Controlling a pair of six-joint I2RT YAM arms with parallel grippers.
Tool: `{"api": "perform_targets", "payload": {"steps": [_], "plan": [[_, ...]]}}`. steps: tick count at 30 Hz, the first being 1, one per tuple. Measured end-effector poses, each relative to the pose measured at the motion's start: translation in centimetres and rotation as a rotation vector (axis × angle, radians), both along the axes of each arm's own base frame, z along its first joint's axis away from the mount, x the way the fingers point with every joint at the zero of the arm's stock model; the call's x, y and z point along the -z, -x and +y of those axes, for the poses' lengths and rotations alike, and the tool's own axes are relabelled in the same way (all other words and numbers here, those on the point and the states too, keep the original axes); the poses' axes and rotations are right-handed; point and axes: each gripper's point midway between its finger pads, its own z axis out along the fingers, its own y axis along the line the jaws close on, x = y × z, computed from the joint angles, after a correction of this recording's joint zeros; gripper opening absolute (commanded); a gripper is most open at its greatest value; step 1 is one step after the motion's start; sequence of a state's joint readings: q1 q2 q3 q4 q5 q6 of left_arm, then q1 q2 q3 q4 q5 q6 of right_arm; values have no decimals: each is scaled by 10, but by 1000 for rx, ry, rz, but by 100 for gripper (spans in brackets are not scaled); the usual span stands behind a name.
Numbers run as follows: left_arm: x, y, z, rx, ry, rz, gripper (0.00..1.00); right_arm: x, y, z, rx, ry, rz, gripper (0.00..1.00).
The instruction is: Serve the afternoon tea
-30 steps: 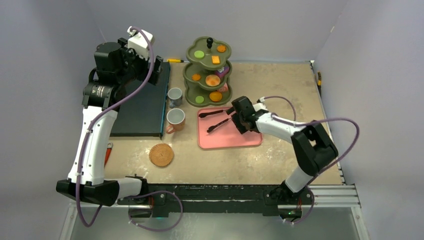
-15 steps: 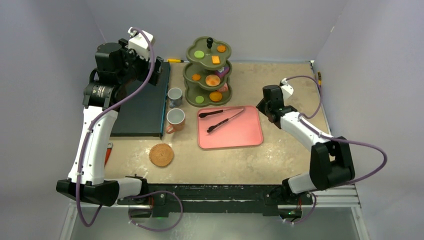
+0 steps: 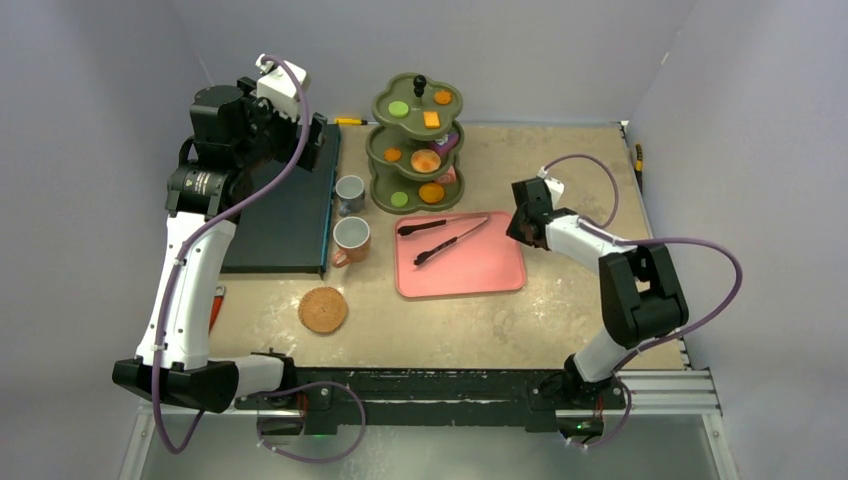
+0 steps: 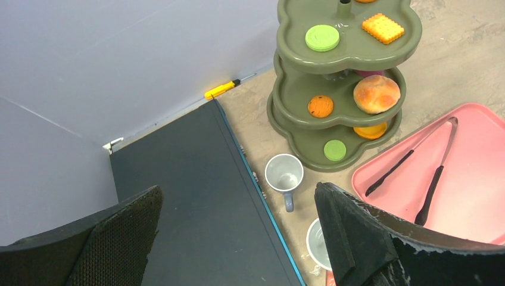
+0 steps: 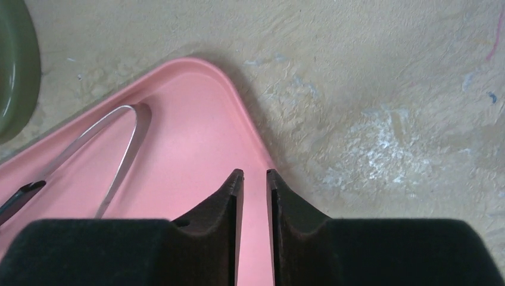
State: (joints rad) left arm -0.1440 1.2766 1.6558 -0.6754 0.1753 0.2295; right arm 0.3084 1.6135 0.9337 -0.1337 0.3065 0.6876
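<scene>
Toy sweets sit on a three-tier green stand (image 3: 375,150): a green round (image 4: 322,37), a square biscuit (image 4: 382,28) and an orange bun (image 4: 376,93). A round woven coaster (image 3: 322,309) lies on the table. The small grey mug (image 3: 349,190) and the orange mug (image 3: 351,238) stand left of the pink tray (image 3: 480,270). My right gripper (image 5: 255,173) hovers low at the tray's far right corner. Its jaws are nearly together, with a slim gap and nothing in it. My left gripper (image 4: 238,190) is wide open, high over the dark board (image 3: 280,210).
Black tongs (image 3: 445,235) lie on the pink tray. A yellow-handled tool (image 3: 350,121) lies at the back wall. A red item (image 3: 216,305) lies near the left arm. Grey walls close in the left, back and right.
My right gripper left the tongs on the tray, swung out to the right while narrowing its jaws, then came back to the tray's right corner. The left arm has not moved.
</scene>
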Motion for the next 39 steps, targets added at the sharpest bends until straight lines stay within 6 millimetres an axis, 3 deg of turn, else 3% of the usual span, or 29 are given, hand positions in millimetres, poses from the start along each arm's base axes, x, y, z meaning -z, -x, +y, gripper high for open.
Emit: {"api": "perform_targets", "payload": {"steps": [9, 13, 20, 24, 29, 39], "plan": [[0, 0, 0, 0, -2, -1, 99, 17, -9, -5, -56, 61, 45, 37], [0, 0, 0, 1, -5, -2, 99, 28, -7, -7, -78, 82, 79, 30], [0, 0, 1, 5, -20, -7, 99, 27, -23, -16, -75, 116, 77, 16], [0, -1, 1, 7, -24, -8, 99, 26, -23, -39, -46, 173, 95, 10], [0, -1, 1, 8, -27, -7, 99, 23, -23, -82, 8, 270, 125, 7], [2, -4, 2, 14, -48, -3, 99, 9, -50, -172, 211, 447, 158, 9]]}}
